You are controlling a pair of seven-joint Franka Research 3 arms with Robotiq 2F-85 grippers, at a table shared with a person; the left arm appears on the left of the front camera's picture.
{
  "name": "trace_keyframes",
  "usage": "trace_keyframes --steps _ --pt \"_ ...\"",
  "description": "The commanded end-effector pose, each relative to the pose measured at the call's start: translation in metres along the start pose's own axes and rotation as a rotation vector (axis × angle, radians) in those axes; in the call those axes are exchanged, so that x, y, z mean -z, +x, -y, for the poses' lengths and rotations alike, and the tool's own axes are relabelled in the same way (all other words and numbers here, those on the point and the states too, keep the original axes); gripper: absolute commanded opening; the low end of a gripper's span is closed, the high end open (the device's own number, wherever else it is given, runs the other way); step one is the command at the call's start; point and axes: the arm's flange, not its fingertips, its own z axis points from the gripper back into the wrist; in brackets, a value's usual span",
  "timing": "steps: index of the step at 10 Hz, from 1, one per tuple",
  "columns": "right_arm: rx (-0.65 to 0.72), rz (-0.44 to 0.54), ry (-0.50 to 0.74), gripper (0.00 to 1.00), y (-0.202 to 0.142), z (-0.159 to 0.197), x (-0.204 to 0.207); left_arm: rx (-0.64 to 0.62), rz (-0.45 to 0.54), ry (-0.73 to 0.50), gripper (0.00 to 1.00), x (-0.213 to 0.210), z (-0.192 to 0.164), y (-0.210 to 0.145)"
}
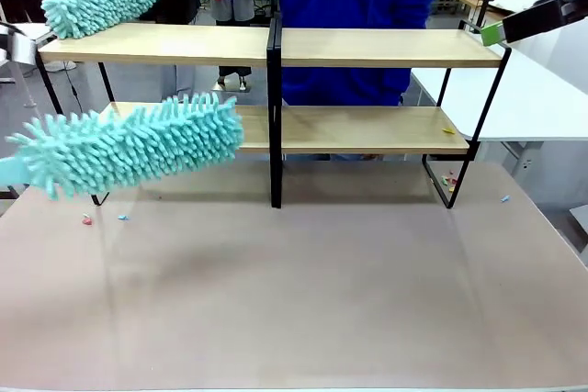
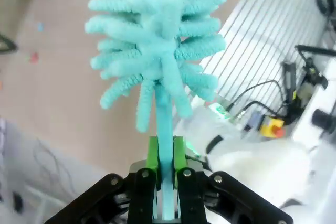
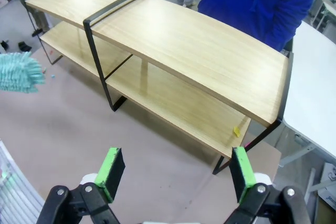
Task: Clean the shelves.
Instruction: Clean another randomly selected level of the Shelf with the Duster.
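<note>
Gripping a teal duster by its handle, the left gripper holds it just before the shelves' lower-left board; the right gripper hangs wide open.

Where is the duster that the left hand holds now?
In the front view the duster is at the left, in front of the shelves' lower board, above the table.

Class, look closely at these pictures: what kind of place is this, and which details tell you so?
Probably a robot test lab or workshop: a gripper holds a teal duster near wooden shelves, beside white tables and an emergency-stop button.
</note>
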Motion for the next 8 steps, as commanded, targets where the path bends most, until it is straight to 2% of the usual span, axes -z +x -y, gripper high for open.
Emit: trace_keyframes --steps 1,2,4,6,8 --pt "0.007 0.002 0.006 1.0 0.0 0.0 0.0 0.436 0.34 -0.135 0.12 -0.002 0.004 -0.046" --pt "0.007 0.002 0.006 1.0 0.0 0.0 0.0 0.439 0.496 -0.152 0.12 -0.011 0.003 -0.077" --pt "0.007 0.002 0.006 1.0 0.0 0.0 0.0 0.356 0.782 -0.106 0.12 -0.024 0.003 -0.138" --pt "0.007 0.002 0.006 1.0 0.0 0.0 0.0 0.295 0.844 -0.124 0.12 -0.026 -0.003 -0.16" --pt "0.007 0.002 0.006 1.0 0.0 0.0 0.0 0.098 0.804 -0.18 0.12 -0.031 -0.017 -0.161"
